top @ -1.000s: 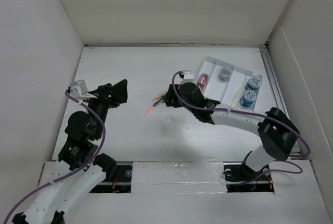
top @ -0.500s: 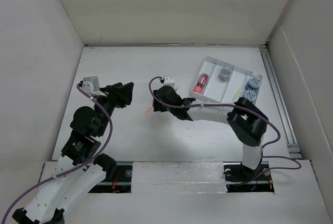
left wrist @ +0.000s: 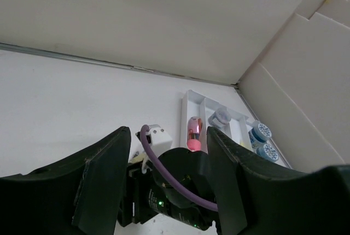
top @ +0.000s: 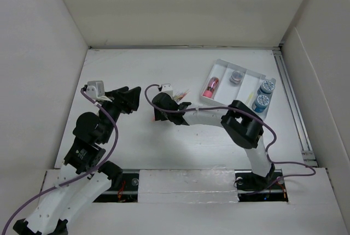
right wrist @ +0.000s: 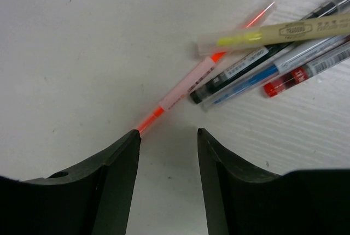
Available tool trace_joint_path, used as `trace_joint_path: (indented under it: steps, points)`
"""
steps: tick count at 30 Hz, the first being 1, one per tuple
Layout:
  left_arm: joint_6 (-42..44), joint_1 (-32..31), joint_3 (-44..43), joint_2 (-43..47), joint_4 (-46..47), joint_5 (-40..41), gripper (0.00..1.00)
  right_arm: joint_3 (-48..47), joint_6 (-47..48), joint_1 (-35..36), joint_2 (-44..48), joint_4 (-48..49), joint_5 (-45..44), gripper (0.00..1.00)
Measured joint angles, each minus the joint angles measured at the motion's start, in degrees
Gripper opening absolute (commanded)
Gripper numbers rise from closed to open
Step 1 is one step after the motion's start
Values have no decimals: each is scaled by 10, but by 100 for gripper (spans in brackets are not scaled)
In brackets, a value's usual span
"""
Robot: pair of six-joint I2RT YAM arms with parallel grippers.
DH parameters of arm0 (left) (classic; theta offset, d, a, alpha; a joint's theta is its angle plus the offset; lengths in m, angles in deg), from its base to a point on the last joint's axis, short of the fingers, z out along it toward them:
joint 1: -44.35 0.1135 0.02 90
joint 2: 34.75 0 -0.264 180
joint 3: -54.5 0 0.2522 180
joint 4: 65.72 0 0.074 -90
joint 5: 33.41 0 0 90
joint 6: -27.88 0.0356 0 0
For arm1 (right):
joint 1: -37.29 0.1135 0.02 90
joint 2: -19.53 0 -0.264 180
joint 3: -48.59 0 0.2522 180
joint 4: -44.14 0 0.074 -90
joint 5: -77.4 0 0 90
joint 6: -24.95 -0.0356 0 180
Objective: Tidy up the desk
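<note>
**Q:** Where is the worktop, and where do the arms sit over it?

**A:** The white worktop (top: 136, 71) is the flat floor of the scene, bounded by white walls (top: 164, 5). The right arm reaches across to the left, so the right end effector (top: 159, 113) hangs low over the middle of the worktop, with its fingers pointing down at it. The left end effector (top: 131, 97) is just to its left, raised above the surface.

**Q:** Is either one holding anything?

**A:** No. The right one's fingers stand moderately apart with only bare worktop between them. An orange highlighter (right wrist: 188, 84) lies flat just beyond them, its near tip beside one finger. I cannot tell whether they touch. Past it, in a loose fan, lie a yellow highlighter (right wrist: 273, 31), a black pen (right wrist: 240, 66), a blue pen (right wrist: 246, 82) and a red pen (right wrist: 298, 72). The left one's fingers are also apart and empty.

**Q:** Anything else?

**A:** A compartmented tray (top: 221, 62) at the far right holds a pink tube (top: 210, 86) and two blue-lidded jars (top: 266, 86).
</note>
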Motion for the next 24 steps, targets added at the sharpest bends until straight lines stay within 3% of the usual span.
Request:
trace_joint_path:
  steps: [7, 14, 21, 24]
  points:
    - [1, 0, 3, 3, 3, -6, 54, -4, -23, 24, -6, -21, -1, 42]
    - [1, 0, 3, 3, 5, -12, 55, -16, -34, 25, -16, -24, -4, 39]
    - [1, 0, 3, 3, 7, -16, 55, -16, -39, 25, -16, -24, -4, 51]
    - [1, 0, 3, 4, 7, -19, 55, -24, -38, 25, -20, -27, -5, 51]
